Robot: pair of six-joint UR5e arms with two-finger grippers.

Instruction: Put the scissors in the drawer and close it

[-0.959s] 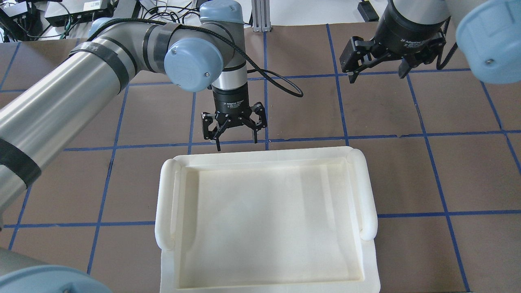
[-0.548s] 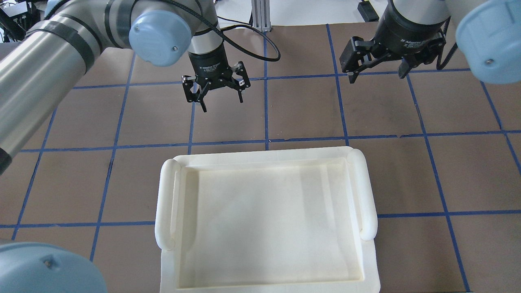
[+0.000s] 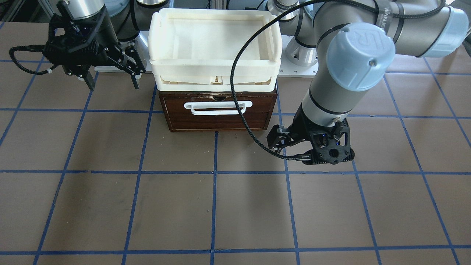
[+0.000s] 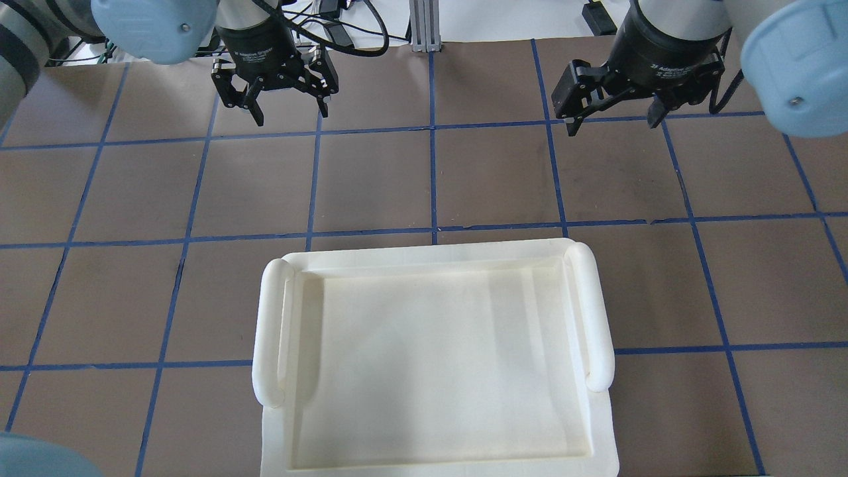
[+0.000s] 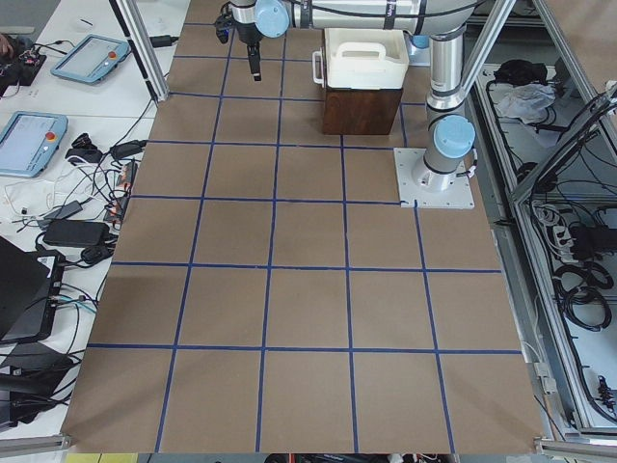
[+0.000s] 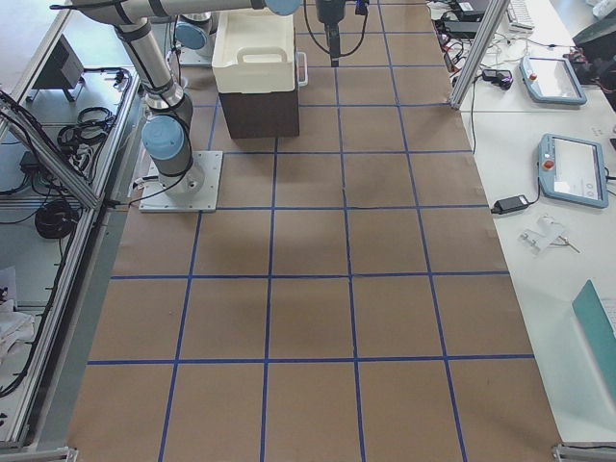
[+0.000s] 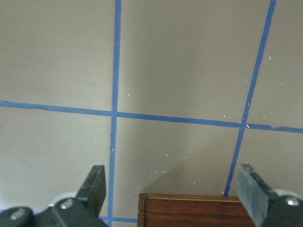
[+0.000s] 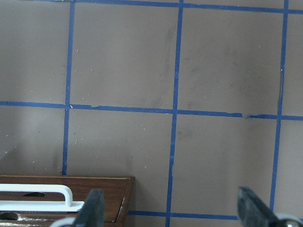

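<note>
The drawer (image 3: 217, 119) has a dark brown wooden front and a white bar handle (image 3: 218, 108). It sits pushed in, and none of its pale interior shows. The scissors are out of view in every frame. My left gripper (image 4: 290, 114) is open and empty. It hovers over the bare table in front of the drawer and off to the left, and also shows in the front view (image 3: 307, 147). My right gripper (image 4: 613, 122) is open and empty and hovers on the other side (image 3: 113, 85). The right wrist view shows the drawer (image 8: 102, 196) with its handle.
Cream-white plastic trays (image 3: 215, 71) are stacked on top of the drawer cabinet, and the top tray's rim (image 4: 271, 331) fills the near middle of the overhead view. The brown table (image 4: 490, 179) has blue tape grid lines. Robot bases stand behind the cabinet.
My left gripper has moved from the tray's far edge away and to the left, staying open. My right gripper has not moved.
</note>
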